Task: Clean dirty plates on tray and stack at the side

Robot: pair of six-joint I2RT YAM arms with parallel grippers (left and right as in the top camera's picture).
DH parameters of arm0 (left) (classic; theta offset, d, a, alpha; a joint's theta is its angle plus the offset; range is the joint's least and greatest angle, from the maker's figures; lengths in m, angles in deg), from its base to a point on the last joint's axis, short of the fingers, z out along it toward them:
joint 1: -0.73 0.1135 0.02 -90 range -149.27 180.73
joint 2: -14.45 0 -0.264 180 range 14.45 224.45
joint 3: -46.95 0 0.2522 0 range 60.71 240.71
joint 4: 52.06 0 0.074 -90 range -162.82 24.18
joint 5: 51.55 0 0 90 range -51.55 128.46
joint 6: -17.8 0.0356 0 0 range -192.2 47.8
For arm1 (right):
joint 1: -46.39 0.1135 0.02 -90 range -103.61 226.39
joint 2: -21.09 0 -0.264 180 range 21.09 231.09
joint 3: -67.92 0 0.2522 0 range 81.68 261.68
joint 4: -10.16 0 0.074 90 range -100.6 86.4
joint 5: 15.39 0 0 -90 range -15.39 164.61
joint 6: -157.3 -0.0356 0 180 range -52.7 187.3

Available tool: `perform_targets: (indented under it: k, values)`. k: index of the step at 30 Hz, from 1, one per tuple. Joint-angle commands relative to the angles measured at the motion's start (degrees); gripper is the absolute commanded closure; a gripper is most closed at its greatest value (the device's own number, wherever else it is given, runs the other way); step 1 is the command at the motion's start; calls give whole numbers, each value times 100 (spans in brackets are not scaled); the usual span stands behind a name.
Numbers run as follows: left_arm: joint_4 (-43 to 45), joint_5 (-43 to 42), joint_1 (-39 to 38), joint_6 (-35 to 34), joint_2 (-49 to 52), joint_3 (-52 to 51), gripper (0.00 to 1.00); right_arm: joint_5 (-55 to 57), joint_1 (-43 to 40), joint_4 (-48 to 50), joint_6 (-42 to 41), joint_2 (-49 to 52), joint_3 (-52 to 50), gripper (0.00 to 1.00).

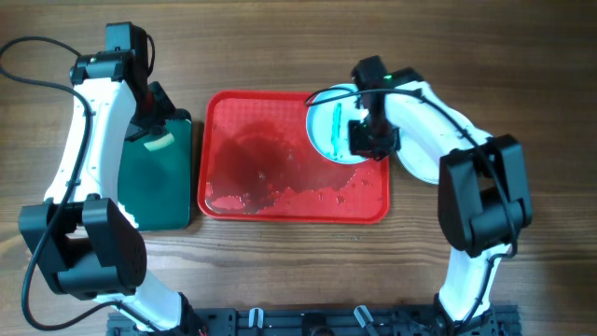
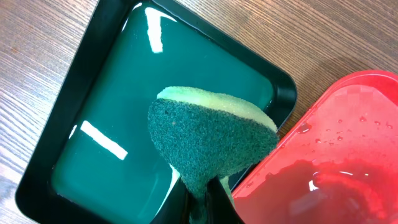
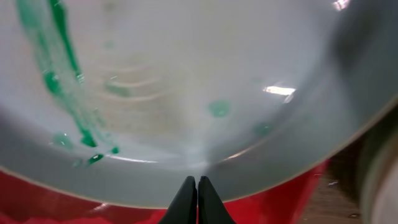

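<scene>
One plate at the tray's far right corner, a second plate beside it; a smaller tray lies left.

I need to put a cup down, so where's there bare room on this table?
Free: the bare table in front of the red tray, and that tray's wet left and middle. Crowded: its far right corner, where the right end effector is empty over the smeared plate beside a second plate; the sponge hangs over the green tray.

Glossy wet plastic tray; rough sponge; wood-grain table.
</scene>
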Motion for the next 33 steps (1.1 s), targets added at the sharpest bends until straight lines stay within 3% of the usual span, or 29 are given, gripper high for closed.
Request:
perform_targets:
  k: [1, 7, 10, 11, 13, 33]
  values:
    - [-4, -28, 9, -114, 44, 7, 96, -201, 468, -205, 190, 107, -61, 93]
    - [-4, -28, 9, -111, 44, 7, 96, -444, 699, 59, -275, 105, -59, 94]
    - [-2, -28, 9, -114, 44, 7, 96, -442, 697, 146, -378, 105, -59, 76]
    - [-2, -28, 9, -114, 44, 7, 96, -442, 699, 164, -378, 105, -59, 67]
    - [-7, -28, 9, -114, 44, 7, 96, -442, 699, 173, -378, 105, -59, 0]
    - [-87, -26, 9, -111, 44, 7, 96, -442, 699, 170, -378, 105, -59, 0]
